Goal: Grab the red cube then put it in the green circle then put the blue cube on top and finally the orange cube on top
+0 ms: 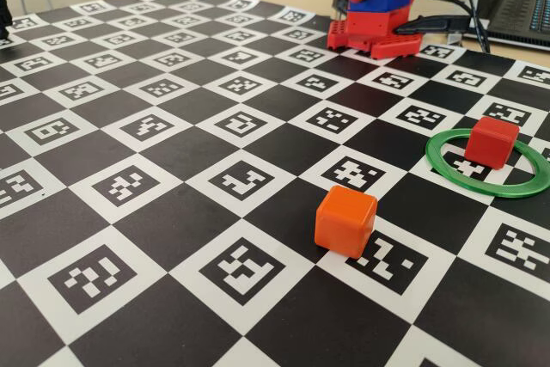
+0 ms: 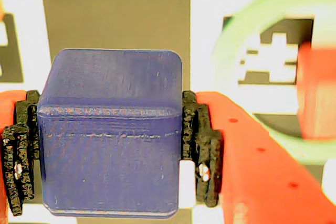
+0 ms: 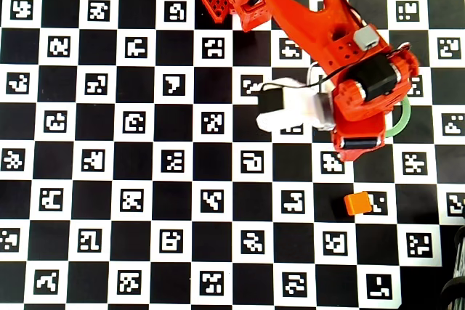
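Blue fills most of your wrist view: the blue cube [image 2: 111, 135] sits squarely between the black fingers [image 2: 202, 148] of the gripper [image 2: 107, 148], which press on its left and right faces, so your tool is clamped on that cube. Past the cube, to the right in that same view, you can see a blurred arc of the green circle [image 2: 231, 40] and, at the right edge, part of the red cube [image 2: 317, 93].

In the fixed view the red cube [image 1: 491, 143] rests inside the green circle [image 1: 447, 169] on the checkered marker board [image 1: 172, 178], while the orange cube [image 1: 345, 220] stands well apart from the ring, nearer the camera and to its left. The arm's base [image 1: 378, 6] and the gripper holding the blue cube show there.

From overhead, the arm [image 3: 327, 41] covers most of the ring; just a sliver of the green circle [image 3: 403, 121] peeks out on the right. The orange cube [image 3: 357, 202] lies below the arm, clear of it. Your held cube is hidden from above.
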### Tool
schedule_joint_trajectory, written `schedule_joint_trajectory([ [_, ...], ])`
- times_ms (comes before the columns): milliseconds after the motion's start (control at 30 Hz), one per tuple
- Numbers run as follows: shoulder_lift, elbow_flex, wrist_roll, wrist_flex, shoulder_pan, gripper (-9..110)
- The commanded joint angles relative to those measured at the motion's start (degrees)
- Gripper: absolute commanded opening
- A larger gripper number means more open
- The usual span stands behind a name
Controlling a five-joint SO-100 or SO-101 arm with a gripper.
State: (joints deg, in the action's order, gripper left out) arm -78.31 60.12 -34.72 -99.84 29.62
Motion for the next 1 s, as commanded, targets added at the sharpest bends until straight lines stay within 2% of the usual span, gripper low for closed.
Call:
schedule_joint_trajectory([
  [0, -2.29, -3.87, -5.54, -5.71, 2.55, 3],
  [533, 1.85, -9.84, -11.16, -3.96, 15.91, 2],
  [967, 4.92, -4.83, -13.45, 4.22, 16.35, 2],
])
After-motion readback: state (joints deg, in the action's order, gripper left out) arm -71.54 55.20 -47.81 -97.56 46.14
